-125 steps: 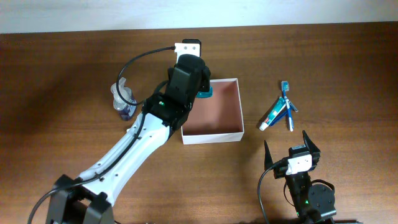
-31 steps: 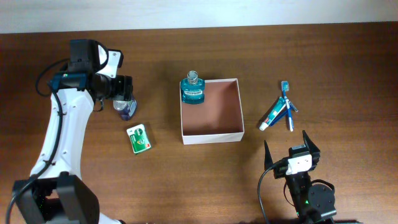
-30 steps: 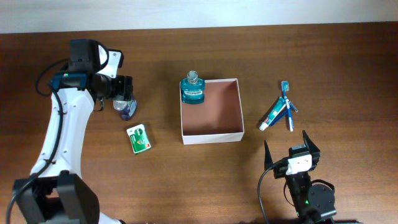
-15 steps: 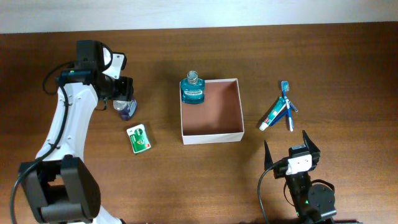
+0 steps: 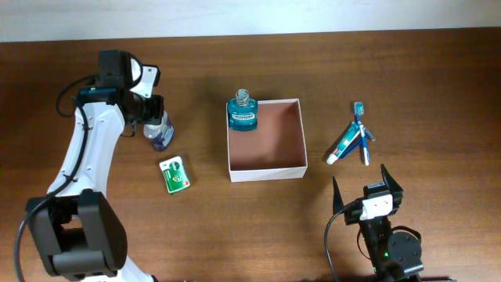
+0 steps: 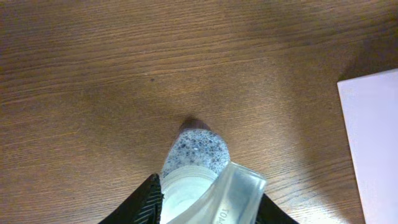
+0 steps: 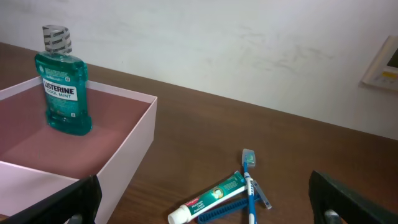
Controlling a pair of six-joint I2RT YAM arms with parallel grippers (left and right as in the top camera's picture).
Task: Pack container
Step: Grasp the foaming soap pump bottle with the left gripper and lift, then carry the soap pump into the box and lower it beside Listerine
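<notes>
Container [image 5: 266,171] sits near the middle of the brown wood surface [image 5: 438,78]. It is a square, low box with white walls and a pinkish-brown floor. Its open side faces up.

A teal bottle [image 5: 243,115] stands up straight inside it, in the far left corner. From the right wrist view, the bottle [image 7: 62,87] has a label that says "LISTERINE COOL MINT", and the white wall of the container [image 7: 127,158] is close by on the left.

The left tool [image 5: 156,119] is well apart from the container, out to its left. It is over a small clear bottle [image 5: 160,135] with a dark, speckled end. In the left wrist view, the small bottle [image 6: 196,152] lies between the two fingers, which are close on both sides. I cannot tell if they squeeze it yet. A few letters show on its clear part, but I cannot read them.

The right tool [image 5: 358,174] is near the front edge, past the container's near right corner and not touching it. Its fingers are spread wide apart and hold nothing.

A green and white packet [image 5: 176,174] lies flat to the left of the container, near the small bottle. Its writing is too small to read.

A toothpaste tube [image 5: 342,146] and a blue toothbrush [image 5: 360,124] lie together to the right of the container, beyond the right tool. The words on the tube [image 7: 208,198] are too small to read.
</notes>
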